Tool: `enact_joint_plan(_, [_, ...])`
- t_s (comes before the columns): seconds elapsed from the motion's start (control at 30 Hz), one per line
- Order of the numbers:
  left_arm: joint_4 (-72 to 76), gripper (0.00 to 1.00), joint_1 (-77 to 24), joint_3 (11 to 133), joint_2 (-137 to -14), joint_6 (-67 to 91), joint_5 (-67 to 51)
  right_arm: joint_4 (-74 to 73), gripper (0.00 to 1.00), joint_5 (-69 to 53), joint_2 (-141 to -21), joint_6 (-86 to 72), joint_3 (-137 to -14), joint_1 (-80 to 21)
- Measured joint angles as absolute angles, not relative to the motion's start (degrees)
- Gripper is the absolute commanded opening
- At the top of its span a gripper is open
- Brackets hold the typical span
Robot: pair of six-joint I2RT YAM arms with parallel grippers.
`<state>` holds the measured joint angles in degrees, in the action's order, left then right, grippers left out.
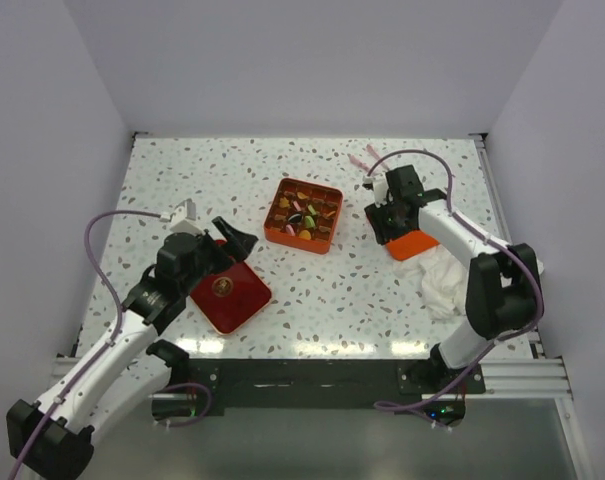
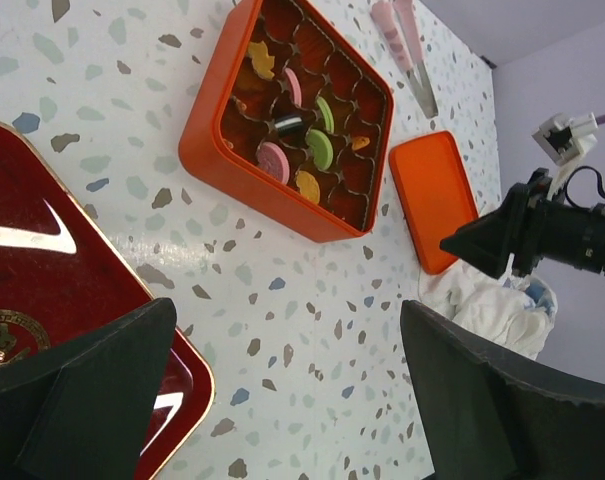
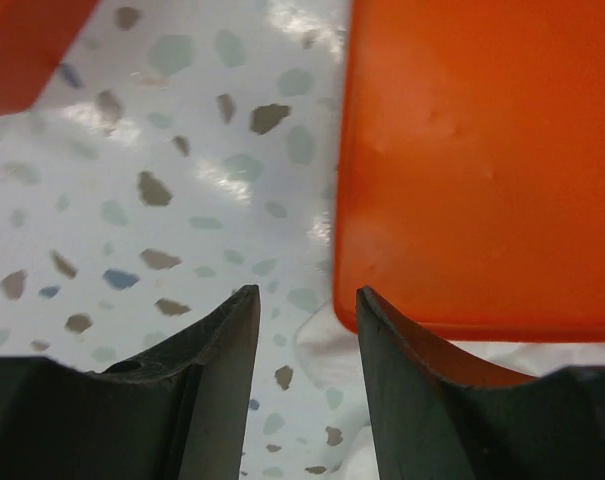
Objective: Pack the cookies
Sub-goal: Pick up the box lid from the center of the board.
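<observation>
The speckled table (image 1: 322, 300) sits between white walls. Near its centre the cookies (image 1: 304, 213) lie in the cells of the orange box (image 1: 297, 240), uncovered, so I judge closing it is what remains. My right gripper (image 3: 307, 300), jaws parted by a narrow empty gap, hangs low at the corner of the orange lid (image 3: 482, 170) at 3 o'clock, likely to straddle its edge, while my left gripper (image 2: 289, 310) hovers spread wide and empty over the red tin (image 2: 82, 290) at 8 o'clock.

No legible txt, red lid (image 2: 82, 270) emblem (image 2: 0, 340) — unreadable
</observation>
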<state>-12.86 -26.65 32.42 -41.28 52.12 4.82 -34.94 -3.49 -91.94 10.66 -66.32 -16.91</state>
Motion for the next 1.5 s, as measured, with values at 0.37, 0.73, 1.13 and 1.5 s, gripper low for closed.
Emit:
enact_joint_plan(0.37, [-12.91, 1.00, -26.63, 33.74, -42.59, 51.33, 0.40, -24.43, 0.46, 4.91, -97.03, 6.28, -65.95, -17.30])
enact_joint_plan(0.73, [-14.33, 1.00, -26.63, 33.21, -36.51, 51.90, 0.21, -25.80, 0.35, 3.44, -108.07, 6.98, -70.63, -17.39])
enact_joint_plan(1.13, [-15.31, 0.99, -26.63, 33.21, -38.52, 51.94, 0.16, -25.93, 0.00, 4.91, -108.22, 7.09, -70.65, -17.72])
enact_joint_plan(1.5, [-5.87, 0.99, -26.63, 34.61, -48.60, 56.95, -6.79, -35.88, 0.00, -10.85, -92.18, 6.76, -76.31, -12.80])
